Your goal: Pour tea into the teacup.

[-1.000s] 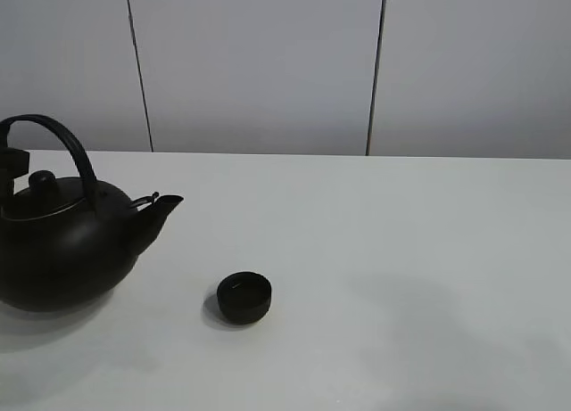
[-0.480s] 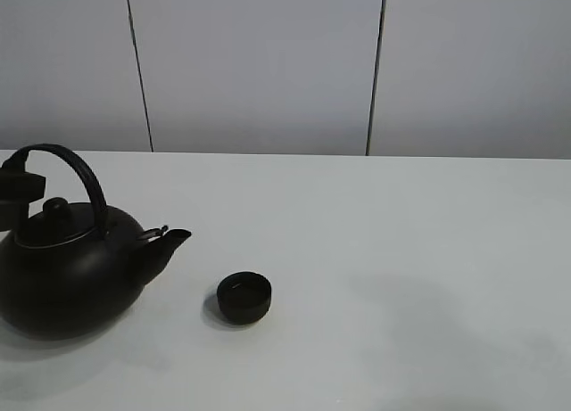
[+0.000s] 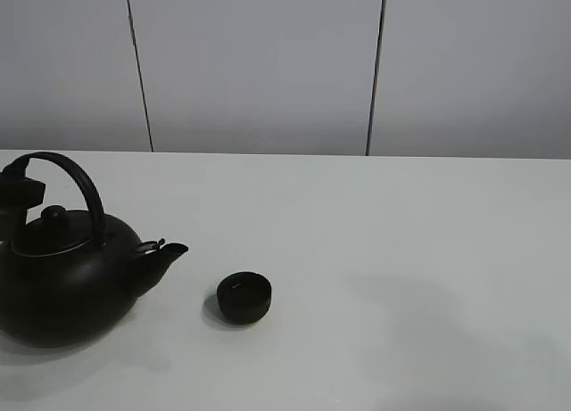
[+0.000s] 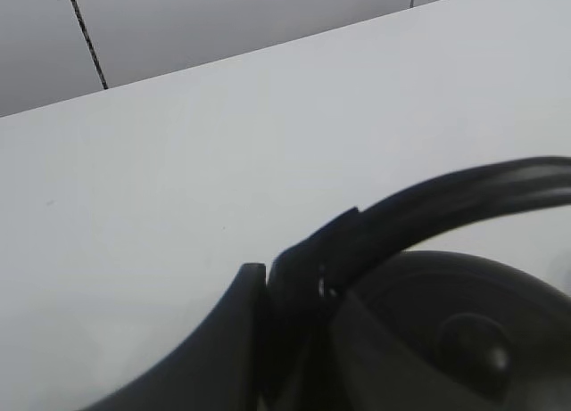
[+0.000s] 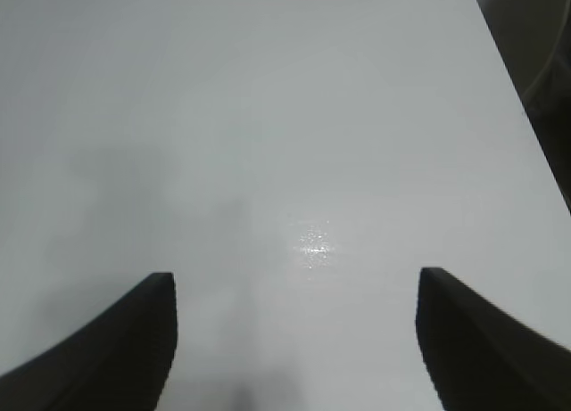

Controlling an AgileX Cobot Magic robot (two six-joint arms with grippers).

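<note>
1. Since the earlier frames the teapot [image 3: 64, 273] has come down and levelled near the bench's left edge, spout pointing at the teacup.
2. Sitting upright left of the bench's middle, near the front edge, the teacup [image 3: 244, 298] is just beside the spout, not touching; whether it holds tea cannot be told.
3. Clamped on the teapot's arched handle [image 4: 428, 210], the left gripper [image 4: 294, 291] stays well apart from the teacup.
4. Over bare bench [image 5: 294, 117], the right gripper [image 5: 296, 331] is spread wide, holding nothing.
</note>
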